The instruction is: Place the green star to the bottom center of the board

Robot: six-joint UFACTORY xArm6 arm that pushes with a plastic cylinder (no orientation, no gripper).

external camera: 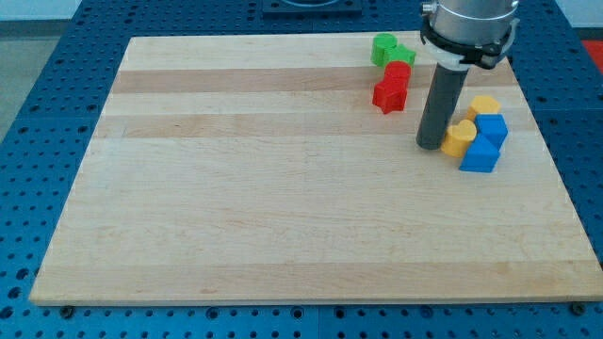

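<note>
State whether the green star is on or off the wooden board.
On: the green star lies wholly on the board, near its top edge, touching the red block; my tip is apart.

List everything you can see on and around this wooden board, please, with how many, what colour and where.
Green blocks: two, green, touching, top right of the board; shapes unclear.
Red blocks: two, red, just below the green ones.
Yellow blocks: two, yellow, right side, beside the blue ones.
Blue blocks: two, blue, right side.
Board: one, pale wood.
Table: one, blue, perforated, under the board.
My tip: one, dark rod, immediately left of the lower yellow block.
</note>
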